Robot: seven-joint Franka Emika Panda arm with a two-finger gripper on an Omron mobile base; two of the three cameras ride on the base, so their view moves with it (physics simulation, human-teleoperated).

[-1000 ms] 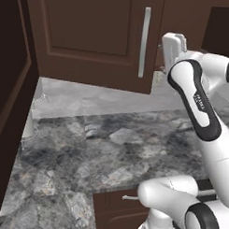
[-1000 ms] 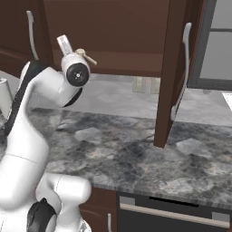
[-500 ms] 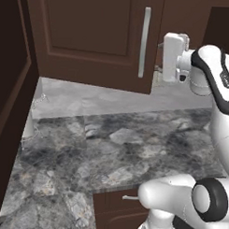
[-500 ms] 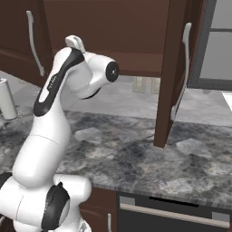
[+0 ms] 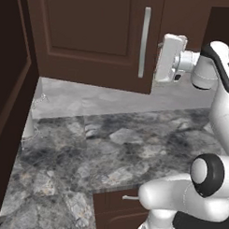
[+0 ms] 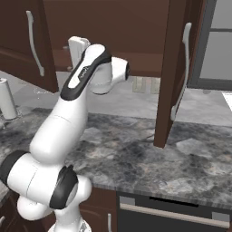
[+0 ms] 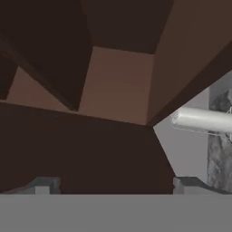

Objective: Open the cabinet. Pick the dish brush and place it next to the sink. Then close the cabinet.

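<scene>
The cabinet (image 6: 113, 31) hangs on the wall above the counter (image 6: 136, 154), dark brown wood with panelled doors. Its right door (image 6: 174, 72) stands swung out edge-on over the counter, its long silver handle (image 6: 181, 72) facing right. The left door (image 5: 91, 36) is partly open; its vertical bar handle (image 5: 144, 42) sits just left of the gripper (image 5: 162, 59). In the hand view the open cabinet interior (image 7: 118, 86) shows as bare brown panels meeting in a corner, with a pale cylinder (image 7: 204, 120) lying across the right side against grey wall.

The gripper is raised to the level of the cabinet's lower edge, pointing left toward the inner side of the left door. Its two fingertips (image 7: 45, 185) stand far apart at the bottom corners of the hand view, wide open with nothing between them.

The counter is mottled grey stone, running in an L shape below the cabinet, with a pale grey backsplash (image 5: 98, 97) behind it. A white cylinder (image 6: 7, 99) stands upright near the left end of the counter. Below the counter edge sit a black dishwasher front (image 6: 172, 213) with a wide bar and a brown drawer (image 5: 115, 207) with a short handle. Another dark cabinet side (image 5: 9, 108) fills the far left. At the far right is a pale grey framed panel (image 6: 217, 45).
</scene>
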